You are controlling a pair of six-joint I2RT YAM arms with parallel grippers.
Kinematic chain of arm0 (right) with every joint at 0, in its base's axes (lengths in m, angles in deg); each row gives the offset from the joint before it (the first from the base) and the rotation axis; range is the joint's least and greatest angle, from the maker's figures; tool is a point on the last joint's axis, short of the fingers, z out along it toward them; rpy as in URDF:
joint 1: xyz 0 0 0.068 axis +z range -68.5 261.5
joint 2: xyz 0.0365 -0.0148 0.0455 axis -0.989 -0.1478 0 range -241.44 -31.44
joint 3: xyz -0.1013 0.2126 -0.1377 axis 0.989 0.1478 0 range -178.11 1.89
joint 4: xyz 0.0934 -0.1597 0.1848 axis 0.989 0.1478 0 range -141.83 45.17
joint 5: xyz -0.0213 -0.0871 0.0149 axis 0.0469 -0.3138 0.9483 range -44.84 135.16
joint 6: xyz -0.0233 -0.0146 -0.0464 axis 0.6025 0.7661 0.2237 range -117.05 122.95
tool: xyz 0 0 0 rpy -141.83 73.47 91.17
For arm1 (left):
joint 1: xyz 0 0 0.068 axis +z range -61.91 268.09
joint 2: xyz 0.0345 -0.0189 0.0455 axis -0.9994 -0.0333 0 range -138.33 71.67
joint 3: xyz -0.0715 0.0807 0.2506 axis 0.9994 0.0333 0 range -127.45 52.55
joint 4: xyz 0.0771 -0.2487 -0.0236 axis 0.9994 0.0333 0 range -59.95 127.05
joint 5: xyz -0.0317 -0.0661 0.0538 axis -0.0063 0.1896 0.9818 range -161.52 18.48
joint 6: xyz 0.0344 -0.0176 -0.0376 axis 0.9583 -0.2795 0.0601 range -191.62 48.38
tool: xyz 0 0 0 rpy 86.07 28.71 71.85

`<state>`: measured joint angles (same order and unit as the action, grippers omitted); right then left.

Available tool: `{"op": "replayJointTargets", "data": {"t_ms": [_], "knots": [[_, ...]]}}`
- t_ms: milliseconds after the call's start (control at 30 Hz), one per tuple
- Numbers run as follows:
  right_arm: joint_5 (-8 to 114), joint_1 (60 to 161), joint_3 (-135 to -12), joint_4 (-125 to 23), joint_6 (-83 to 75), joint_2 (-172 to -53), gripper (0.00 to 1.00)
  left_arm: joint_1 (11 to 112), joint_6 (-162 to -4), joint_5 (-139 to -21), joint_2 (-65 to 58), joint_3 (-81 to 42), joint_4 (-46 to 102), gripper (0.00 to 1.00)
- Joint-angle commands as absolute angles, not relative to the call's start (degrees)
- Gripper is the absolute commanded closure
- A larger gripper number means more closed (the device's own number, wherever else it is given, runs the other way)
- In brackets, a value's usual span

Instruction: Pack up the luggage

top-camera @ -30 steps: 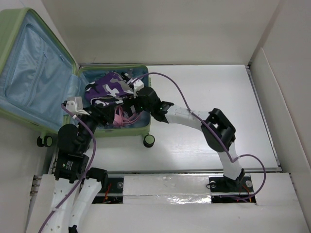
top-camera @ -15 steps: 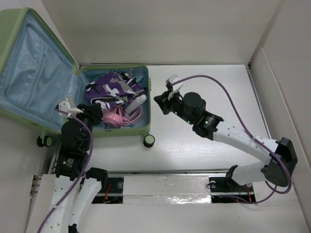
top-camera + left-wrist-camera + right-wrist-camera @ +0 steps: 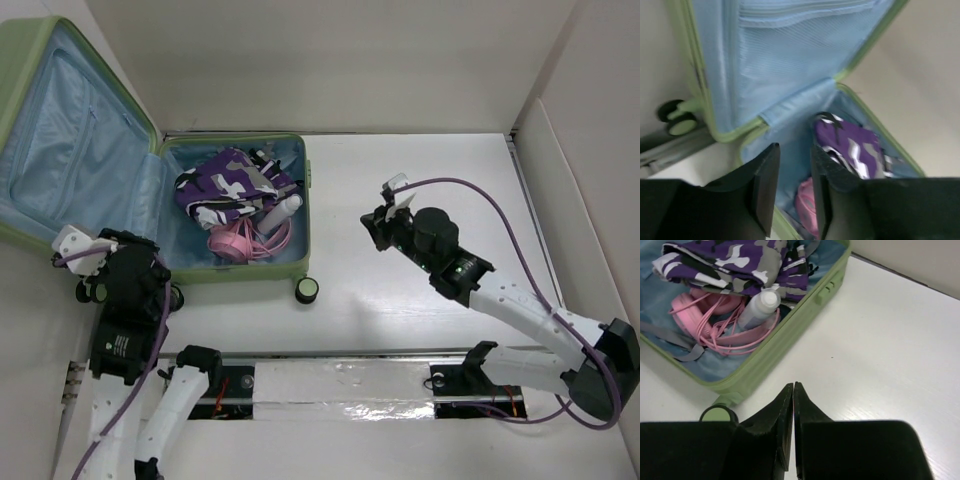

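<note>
The light green luggage (image 3: 305,200) lies open at the left, its pale blue lid (image 3: 790,65) leaning back. Its tray (image 3: 790,335) holds a purple camouflage garment (image 3: 225,185) (image 3: 725,262), pink headphones (image 3: 238,243) (image 3: 690,310) and a white bottle (image 3: 283,208) (image 3: 760,307). My left gripper (image 3: 125,242) (image 3: 795,146) hovers at the tray's near-left corner by the hinge, open, with nothing between its fingers. My right gripper (image 3: 372,225) (image 3: 793,385) is shut and empty over the white table, to the right of the luggage.
A black-and-green wheel (image 3: 307,290) (image 3: 718,413) sticks out at the tray's near right corner, and another wheel (image 3: 675,117) shows at the lid side. White walls (image 3: 560,150) box in the table at the back and right.
My right gripper let go inside the luggage, drew back to the right over the table and shut. My left arm pulled back out of the tray to its near-left corner.
</note>
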<state>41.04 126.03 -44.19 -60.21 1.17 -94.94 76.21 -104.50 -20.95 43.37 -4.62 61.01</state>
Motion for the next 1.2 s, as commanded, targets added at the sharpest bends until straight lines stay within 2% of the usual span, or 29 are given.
{"op": "replayJointTargets", "data": {"t_ms": [0,133,300,333,433,467,533,567,600,800,1167], "knots": [[43.2,124.4,-43.8,-61.1,2.2,-94.1,0.90,76.4,-109.2,-7.9,37.4,-6.1,67.1,0.67],[47.8,122.9,-44.8,-59.7,2.3,-95.0,0.86,76.4,-105.1,-7.6,33.2,-7.4,68.1,0.48],[49.0,122.9,-44.7,-58.9,2.2,-92.2,0.83,76.4,-106.5,-14.7,26.2,-8.2,68.4,0.42],[48.9,122.9,-44.4,-59.3,2.2,-91.6,0.83,76.4,-108.7,-15.5,24.6,-8.1,67.9,0.37],[48.0,122.9,-43.8,-59.7,2.2,-90.6,0.82,76.4,-112.3,-19.4,20.3,-7.5,67.8,0.33],[48.0,122.9,-43.8,-59.7,2.3,-90.6,0.82,77.0,-108.6,-23.2,20.8,-5.2,65.8,0.31],[47.9,122.9,-44.3,-58.4,2.2,-90.8,0.81,94.4,-102.6,-34.7,21.1,-3.5,59.2,0.30],[47.5,122.9,-44.8,-57.6,2.2,-90.6,0.81,101.1,-97.7,-48.6,21.8,-2.0,57.9,0.31],[47.5,122.9,-45.1,-56.8,2.2,-90.4,0.81,109.0,-96.0,-53.8,22.7,-0.9,55.8,0.31],[48.8,123.5,-45.1,-57.6,2.2,-91.1,0.80,108.3,-99.6,-44.9,34.2,5.0,55.8,0.35],[48.7,124.6,-45.7,-57.7,4.5,-92.8,0.79,108.9,-104.8,-22.7,16.9,-12.4,63.1,0.34]]}}
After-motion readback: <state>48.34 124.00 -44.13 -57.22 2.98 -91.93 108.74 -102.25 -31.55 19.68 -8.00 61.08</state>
